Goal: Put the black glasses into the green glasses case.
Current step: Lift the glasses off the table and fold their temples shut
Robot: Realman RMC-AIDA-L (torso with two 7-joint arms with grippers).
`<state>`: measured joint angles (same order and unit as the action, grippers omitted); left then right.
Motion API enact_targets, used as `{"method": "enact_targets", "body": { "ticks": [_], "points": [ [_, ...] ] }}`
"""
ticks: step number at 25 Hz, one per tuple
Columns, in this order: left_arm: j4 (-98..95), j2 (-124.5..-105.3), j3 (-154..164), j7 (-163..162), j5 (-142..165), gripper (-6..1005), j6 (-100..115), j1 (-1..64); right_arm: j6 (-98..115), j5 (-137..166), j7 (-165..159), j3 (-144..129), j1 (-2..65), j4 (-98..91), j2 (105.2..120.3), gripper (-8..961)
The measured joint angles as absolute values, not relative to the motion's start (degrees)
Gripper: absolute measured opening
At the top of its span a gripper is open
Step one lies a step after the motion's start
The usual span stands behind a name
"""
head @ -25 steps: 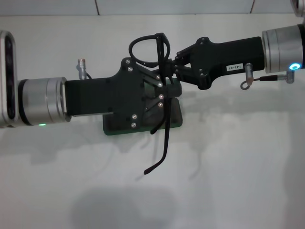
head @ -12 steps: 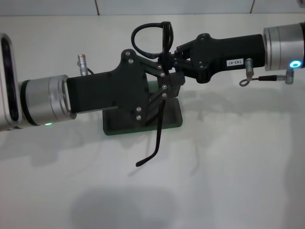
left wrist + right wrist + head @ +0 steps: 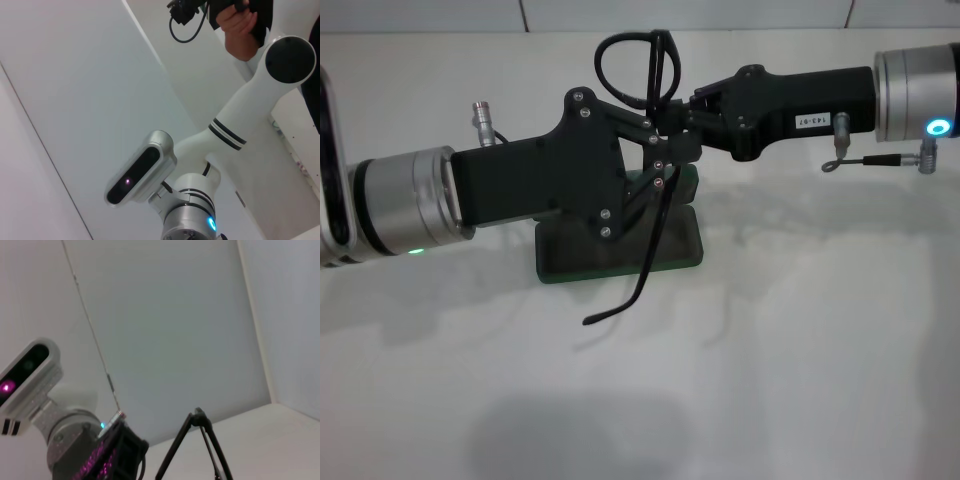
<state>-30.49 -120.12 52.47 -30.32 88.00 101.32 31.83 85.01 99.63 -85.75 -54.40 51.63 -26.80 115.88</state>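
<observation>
Right arm carries a small white label, digits too small to read. One pair of black glasses (image 3: 638,75) held in the air over the one green glasses case (image 3: 620,250), which lies on the white table (image 3: 800,350). Left gripper (image 3: 665,165) and right gripper (image 3: 682,118) meet at the frame, both pinching it; one temple arm hangs down across the case. Left arm hides much of the case.

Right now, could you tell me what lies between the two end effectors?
In the head view, the black glasses sit between the left end effector and the right end effector, one temple hanging over the green glasses case.
</observation>
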Motion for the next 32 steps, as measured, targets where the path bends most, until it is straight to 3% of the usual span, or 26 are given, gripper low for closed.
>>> {"method": "enact_targets", "body": {
  "ticks": [32],
  "points": [
    [-30.75,-119.94,52.47,-31.05,87.81,-2,101.14,32.73,86.88,96.89,-96.37,-54.69,51.00,-26.70,115.85,35]
  ]
}}
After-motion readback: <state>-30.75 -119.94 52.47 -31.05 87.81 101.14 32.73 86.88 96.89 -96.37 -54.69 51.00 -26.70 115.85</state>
